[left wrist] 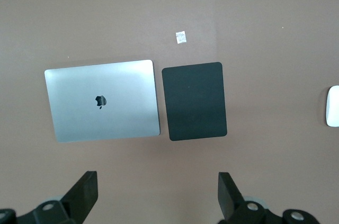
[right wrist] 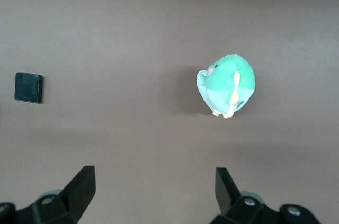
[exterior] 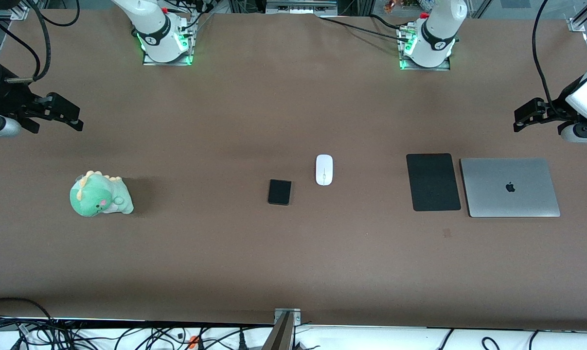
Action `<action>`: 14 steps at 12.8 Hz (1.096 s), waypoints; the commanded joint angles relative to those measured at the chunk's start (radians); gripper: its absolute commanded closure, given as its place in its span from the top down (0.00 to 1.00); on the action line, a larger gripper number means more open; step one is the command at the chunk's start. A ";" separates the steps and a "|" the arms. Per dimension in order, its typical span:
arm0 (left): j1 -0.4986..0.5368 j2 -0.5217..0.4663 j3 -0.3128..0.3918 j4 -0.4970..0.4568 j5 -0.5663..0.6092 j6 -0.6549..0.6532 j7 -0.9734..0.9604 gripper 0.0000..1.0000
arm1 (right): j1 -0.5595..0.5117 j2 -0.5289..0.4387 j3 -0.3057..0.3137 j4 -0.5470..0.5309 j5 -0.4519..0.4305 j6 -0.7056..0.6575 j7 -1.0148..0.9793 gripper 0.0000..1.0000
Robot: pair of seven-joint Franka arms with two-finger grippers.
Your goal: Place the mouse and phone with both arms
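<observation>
**Two Arms Wait, Nothing Picked Up Yet**

The white mouse [exterior: 324,169] lies flat on the brown table [exterior: 293,262], about in the middle. The black phone [exterior: 279,192] lies just beside it, a little nearer to the front camera and a bit toward the right arm's end. The two do not touch. Both lie flat and alone, so I think a gripper can come straight down on each one.

The left gripper [exterior: 527,115] hangs in the air over the table at the left arm's end. Its fingers [left wrist: 85,195] are spread wide and hold nothing. Under its camera lie a black mouse pad [exterior: 433,182] and a closed silver laptop [exterior: 510,187], side by side with a thin gap. The pad is between the mouse and the laptop. I think the pad is where the mouse should go, because a mouse belongs on a pad.

The right gripper [exterior: 62,114] hangs over the table at the right arm's end. Its fingers [right wrist: 79,189] are wide apart too, with nothing in them. A green dinosaur toy [exterior: 100,194] sits on the table near it, well apart from the phone.

The task has not started. The mouse is closer to the left arm and the phone to the right arm, so I guess each arm takes the closer one. I cannot tell where the phone should go.
</observation>
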 commanded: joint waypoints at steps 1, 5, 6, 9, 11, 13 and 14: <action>0.000 0.010 0.004 0.026 -0.025 -0.021 0.015 1.00 | 0.004 0.003 0.006 0.019 -0.003 -0.006 -0.005 1.00; 0.000 0.010 0.006 0.028 -0.025 -0.026 0.015 1.00 | 0.018 0.003 0.006 0.019 -0.007 -0.009 -0.005 1.00; 0.000 0.010 0.004 0.028 -0.025 -0.026 0.015 1.00 | 0.018 0.003 0.006 0.019 -0.007 -0.009 -0.003 1.00; 0.000 0.010 0.006 0.028 -0.025 -0.026 0.017 1.00 | 0.018 0.003 0.004 0.019 -0.007 -0.010 -0.005 1.00; 0.000 0.010 0.006 0.028 -0.025 -0.026 0.015 1.00 | 0.015 0.003 0.004 0.019 -0.009 -0.010 -0.005 1.00; 0.000 0.010 0.006 0.028 -0.025 -0.026 0.017 1.00 | 0.015 0.003 0.004 0.019 -0.009 -0.012 -0.005 1.00; 0.000 0.010 0.006 0.026 -0.025 -0.026 0.017 1.00 | 0.015 0.003 0.004 0.019 -0.009 -0.012 -0.005 1.00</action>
